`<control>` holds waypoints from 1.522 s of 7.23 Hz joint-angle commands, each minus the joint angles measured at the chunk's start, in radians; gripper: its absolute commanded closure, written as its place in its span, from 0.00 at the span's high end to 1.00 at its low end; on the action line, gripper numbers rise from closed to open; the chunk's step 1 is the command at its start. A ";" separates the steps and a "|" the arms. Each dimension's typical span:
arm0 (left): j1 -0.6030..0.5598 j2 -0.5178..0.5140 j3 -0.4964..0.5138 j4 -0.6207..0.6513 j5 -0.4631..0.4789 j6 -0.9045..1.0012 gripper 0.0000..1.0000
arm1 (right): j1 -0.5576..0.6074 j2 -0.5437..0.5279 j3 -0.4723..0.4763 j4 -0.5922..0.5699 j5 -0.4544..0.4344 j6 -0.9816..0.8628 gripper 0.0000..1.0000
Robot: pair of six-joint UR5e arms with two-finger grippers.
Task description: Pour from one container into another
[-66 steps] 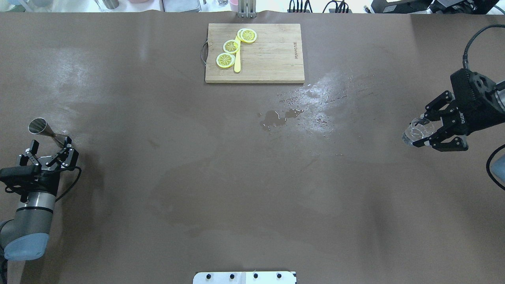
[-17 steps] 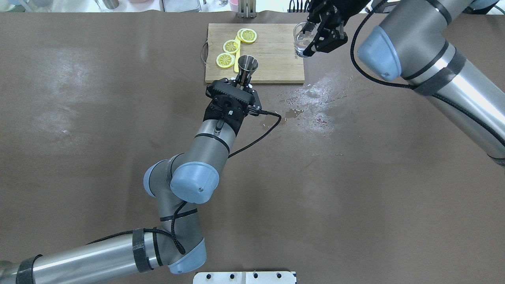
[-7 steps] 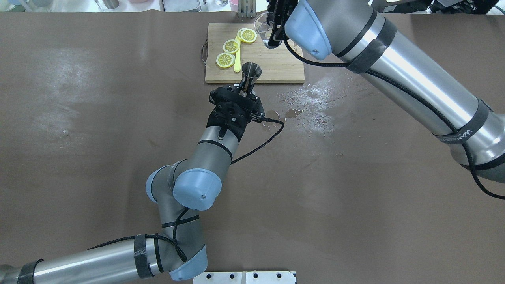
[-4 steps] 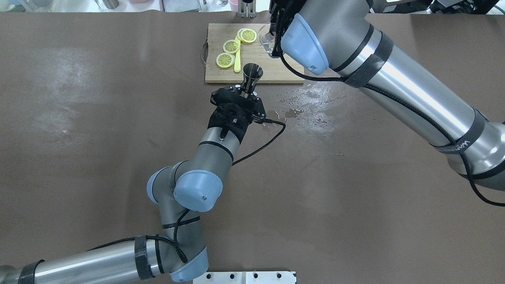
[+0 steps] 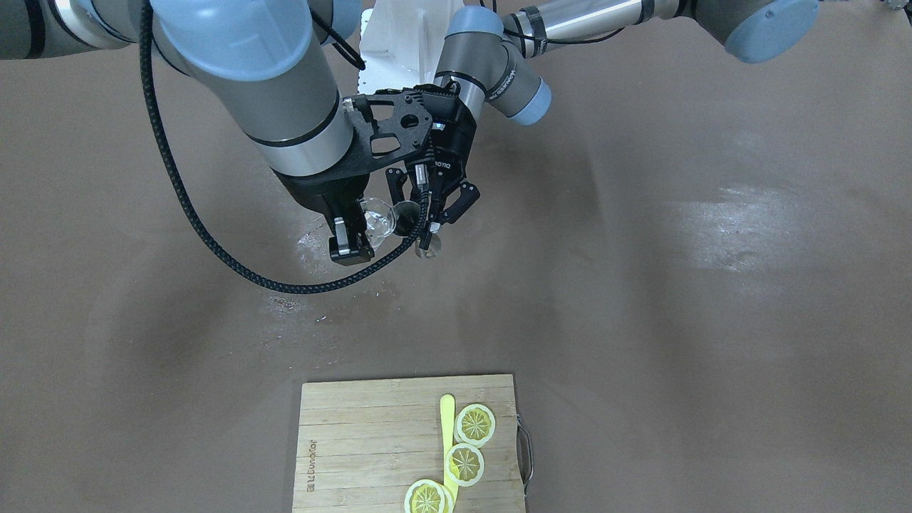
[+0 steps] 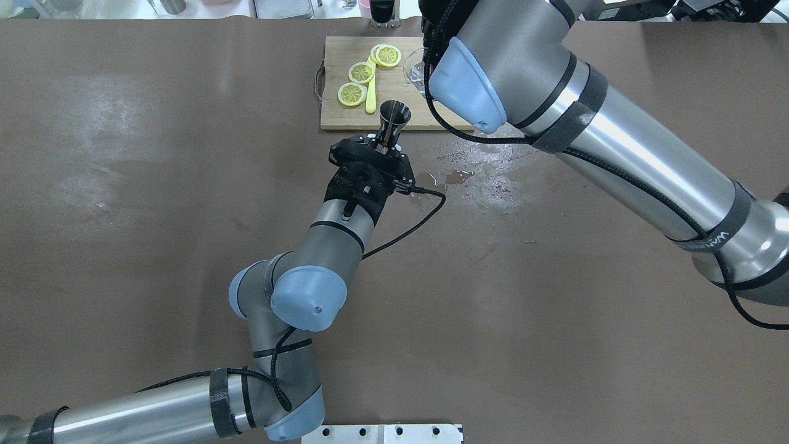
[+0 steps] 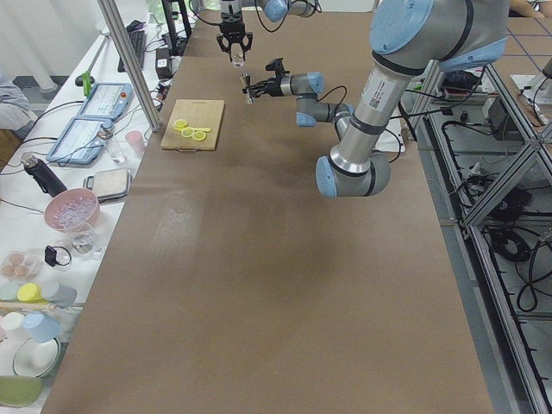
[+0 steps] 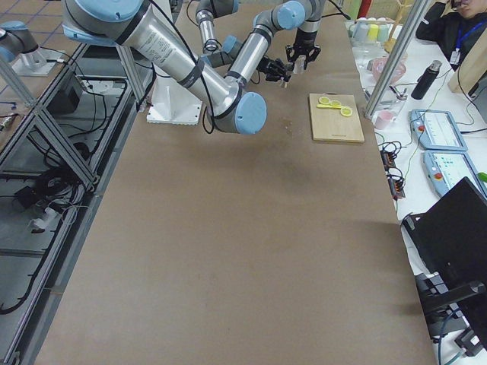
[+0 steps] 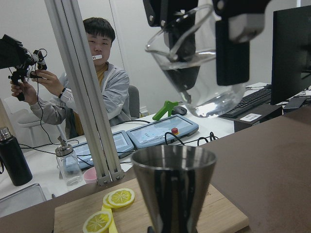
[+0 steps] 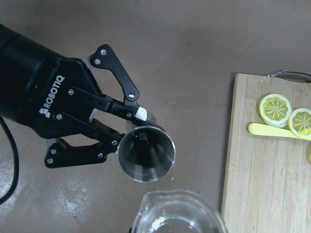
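Two arms meet in the air over the counter (image 6: 185,246), just off the robot-side edge of the cutting board (image 6: 431,105), which lies near the far rim by an upright post (image 9: 82,97). Wide brown surface spreads to both sides. Now the left pincer (image 10: 127,130): it's pinching the steel jigger (image 10: 146,153) at its narrow middle, mouth up. And the right pincer (image 9: 204,26) grips the glass beaker (image 9: 194,77), tilted with water inside, just above the jigger's rim and not touching it.
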 commanded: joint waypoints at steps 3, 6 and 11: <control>0.000 0.008 0.000 0.000 0.002 0.002 0.00 | -0.011 0.010 0.030 -0.083 -0.100 0.000 0.00; 0.000 0.016 0.000 -0.003 0.004 0.002 0.00 | -0.048 0.031 0.019 -0.105 -0.158 0.008 0.00; 0.000 0.015 -0.001 -0.003 0.001 0.000 0.00 | -0.088 0.079 -0.023 -0.143 -0.228 0.014 0.00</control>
